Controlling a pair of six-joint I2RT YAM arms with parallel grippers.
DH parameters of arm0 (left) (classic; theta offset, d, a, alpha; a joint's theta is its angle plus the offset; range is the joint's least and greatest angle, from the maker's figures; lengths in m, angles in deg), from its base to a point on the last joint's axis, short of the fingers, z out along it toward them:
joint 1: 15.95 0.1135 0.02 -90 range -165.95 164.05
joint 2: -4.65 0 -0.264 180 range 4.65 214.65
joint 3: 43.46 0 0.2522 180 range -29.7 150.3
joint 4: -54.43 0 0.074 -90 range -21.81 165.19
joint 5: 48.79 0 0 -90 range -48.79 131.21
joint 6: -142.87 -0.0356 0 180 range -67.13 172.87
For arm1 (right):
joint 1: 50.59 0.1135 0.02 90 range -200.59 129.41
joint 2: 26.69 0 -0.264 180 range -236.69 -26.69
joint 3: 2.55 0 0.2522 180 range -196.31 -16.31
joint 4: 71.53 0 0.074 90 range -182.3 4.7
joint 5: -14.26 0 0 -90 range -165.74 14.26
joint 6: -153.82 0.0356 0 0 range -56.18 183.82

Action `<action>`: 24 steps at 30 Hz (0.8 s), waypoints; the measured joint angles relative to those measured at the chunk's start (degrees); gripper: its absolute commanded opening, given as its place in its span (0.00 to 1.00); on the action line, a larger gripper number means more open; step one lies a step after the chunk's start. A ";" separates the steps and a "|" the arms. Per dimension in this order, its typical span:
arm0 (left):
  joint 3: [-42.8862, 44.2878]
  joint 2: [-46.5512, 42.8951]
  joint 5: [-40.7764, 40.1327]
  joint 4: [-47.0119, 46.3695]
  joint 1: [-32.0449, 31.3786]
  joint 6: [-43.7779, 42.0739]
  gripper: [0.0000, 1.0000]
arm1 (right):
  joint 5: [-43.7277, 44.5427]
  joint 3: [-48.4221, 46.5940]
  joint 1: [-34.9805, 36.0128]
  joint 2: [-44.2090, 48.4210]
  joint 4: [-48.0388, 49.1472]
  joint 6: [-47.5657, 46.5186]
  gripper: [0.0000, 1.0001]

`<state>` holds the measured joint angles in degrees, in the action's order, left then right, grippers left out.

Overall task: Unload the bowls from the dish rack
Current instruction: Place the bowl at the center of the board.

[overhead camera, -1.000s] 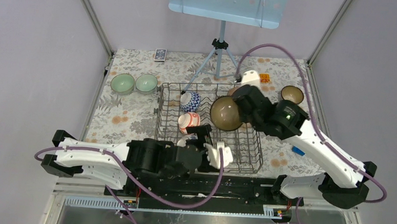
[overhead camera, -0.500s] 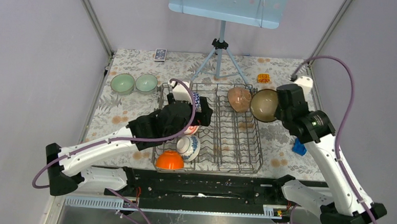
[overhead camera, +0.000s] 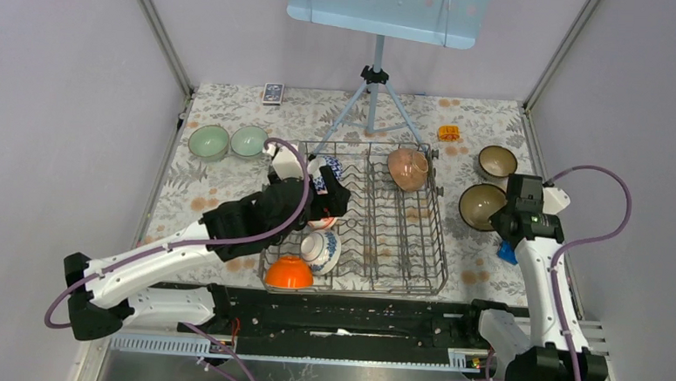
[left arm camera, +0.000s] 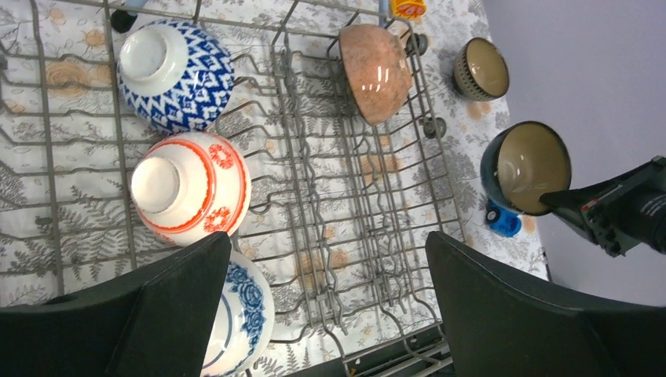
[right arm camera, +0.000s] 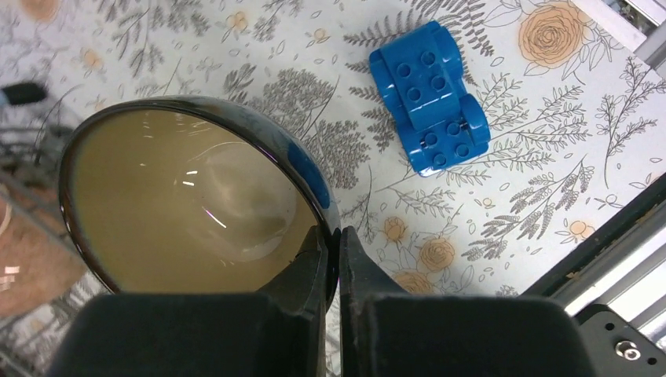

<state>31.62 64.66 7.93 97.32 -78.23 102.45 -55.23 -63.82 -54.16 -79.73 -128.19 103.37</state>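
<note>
right claw (right arm camera: 331, 239): pinches brown bowl (right arm camera: 181, 196) rim | left claw (left arm camera: 328, 243): wide open, holds nothing | bowl: looks hard, slippery, breakable; grab the rim

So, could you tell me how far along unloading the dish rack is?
Done: two pale green ceramic bowls and a small dark brown bowl sit outside the grey wire dish rack. In hand: the right gripper pinches the rim of a larger brown, tan-lined bowl beside it; the open left gripper hovers over the red-and-white bowl. Left inside: that bowl, two blue-and-white bowls, an orange bowl, a pink bowl.
</note>
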 measured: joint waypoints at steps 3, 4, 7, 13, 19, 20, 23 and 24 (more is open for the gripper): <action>-0.83 -0.04 -0.09 0.85 0.00 0.44 0.99 | -0.07 0.33 -2.45 -3.45 2.29 1.81 0.00; -1.40 -0.07 0.07 0.98 0.00 0.50 0.99 | -0.07 0.22 -2.84 -4.74 3.41 2.23 0.00; -3.41 -0.09 0.57 1.33 0.00 1.31 0.99 | -0.07 -0.20 -3.93 -8.20 6.14 3.02 0.00; -6.56 -1.70 0.85 1.79 0.00 2.49 0.99 | -0.72 -0.33 -6.45 -13.73 10.64 4.81 0.00; -8.09 -4.20 1.07 1.77 0.00 3.41 0.99 | -2.54 -0.31 -8.33 -17.92 14.29 6.88 0.00; -8.59 -4.61 1.22 1.62 0.00 3.54 0.99 | -2.82 -0.31 -8.48 -18.34 14.88 7.15 0.00; -10.40 -5.31 1.90 1.11 0.00 4.46 0.99 | -3.30 -0.33 -8.55 -19.71 15.85 7.91 0.00; -10.88 -5.27 2.19 1.11 0.00 4.74 0.99 | -3.30 -0.33 -8.55 -20.13 15.93 8.13 0.00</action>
<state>20.74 59.39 10.12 98.43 -78.23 107.19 -58.53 -64.15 -62.71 -99.86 -112.26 111.50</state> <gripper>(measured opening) 0.987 0.048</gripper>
